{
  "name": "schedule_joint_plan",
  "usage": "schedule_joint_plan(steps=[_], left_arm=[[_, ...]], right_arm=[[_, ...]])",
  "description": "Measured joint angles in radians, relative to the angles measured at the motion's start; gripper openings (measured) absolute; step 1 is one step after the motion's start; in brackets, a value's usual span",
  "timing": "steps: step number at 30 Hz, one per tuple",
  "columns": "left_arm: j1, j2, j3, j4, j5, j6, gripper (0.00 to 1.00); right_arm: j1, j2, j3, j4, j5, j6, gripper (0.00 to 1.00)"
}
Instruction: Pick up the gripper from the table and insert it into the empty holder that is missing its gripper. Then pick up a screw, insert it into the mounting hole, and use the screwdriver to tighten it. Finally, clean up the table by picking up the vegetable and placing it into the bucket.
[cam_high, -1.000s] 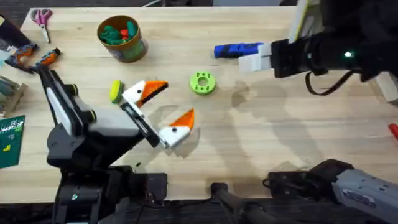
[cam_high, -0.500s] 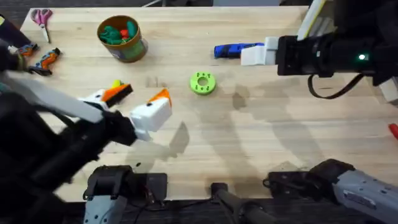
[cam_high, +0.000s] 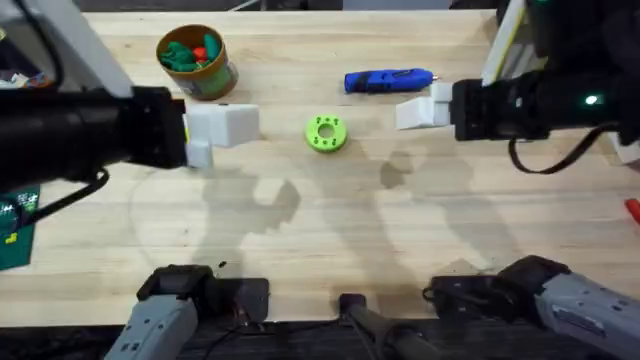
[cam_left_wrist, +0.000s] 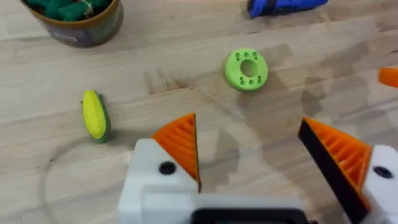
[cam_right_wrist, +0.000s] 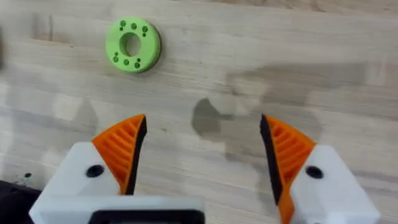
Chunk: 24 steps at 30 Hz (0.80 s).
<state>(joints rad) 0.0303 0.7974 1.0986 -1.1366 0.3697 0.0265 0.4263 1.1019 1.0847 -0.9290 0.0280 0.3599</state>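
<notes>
Both grippers, left (cam_left_wrist: 249, 162) and right (cam_right_wrist: 202, 152), hover with fingers wide apart, empty (clean-up step); next: grasp vegetable (cam_left_wrist: 94, 114) for bucket (cam_high: 196, 60).

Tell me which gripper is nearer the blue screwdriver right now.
Right. The right gripper hangs just beside the screwdriver, a little nearer the bases. The left gripper sits far across the table, beyond the green ring, near the bucket.

Light wooden table (cam_high: 330, 230): bucket (cam_high: 196, 60), screwdriver (cam_high: 388, 80), green ring (cam_high: 325, 133), vegetable (cam_left_wrist: 94, 115) resting on top.
</notes>
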Motion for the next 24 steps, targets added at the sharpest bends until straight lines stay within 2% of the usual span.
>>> schedule_joint_plan(steps=[5,8,9,10,13,16,18,19,24], left_arm=[[0.0,0.069,0.0,0.043,-0.072,0.0,0.984],[0.0,0.117,0.0,0.045,-0.142,0.003,0.984],[0.0,0.189,0.0,0.024,-0.232,0.004,0.985],[0.0,0.217,0.0,0.022,-0.259,0.005,0.985],[0.0,0.308,0.0,0.022,-0.319,0.035,0.984],[0.008,0.398,0.0,0.028,-0.347,0.072,0.984],[0.027,0.447,0.0,0.029,-0.357,0.083,0.984],[0.087,0.524,0.0,0.031,-0.366,0.098,0.984],[0.187,0.633,0.0,0.08,-0.364,0.132,0.985]], right_arm=[[0.0,0.0,0.089,-0.062,0.0,0.0,0.994],[-0.006,0.0,0.117,-0.101,0.001,0.0,0.993],[-0.034,0.0,0.118,-0.124,0.001,-0.012,0.994],[-0.045,0.0,0.118,-0.126,0.001,-0.021,0.994],[-0.085,0.0,0.118,-0.124,0.007,-0.053,0.994],[-0.128,0.0,0.118,-0.124,0.038,-0.077,0.994],[-0.15,0.0,0.118,-0.124,0.055,-0.094,0.994],[-0.173,0.0,0.118,-0.124,0.073,-0.132,0.994],[-0.176,0.0,0.118,-0.119,0.084,-0.183,0.994]])
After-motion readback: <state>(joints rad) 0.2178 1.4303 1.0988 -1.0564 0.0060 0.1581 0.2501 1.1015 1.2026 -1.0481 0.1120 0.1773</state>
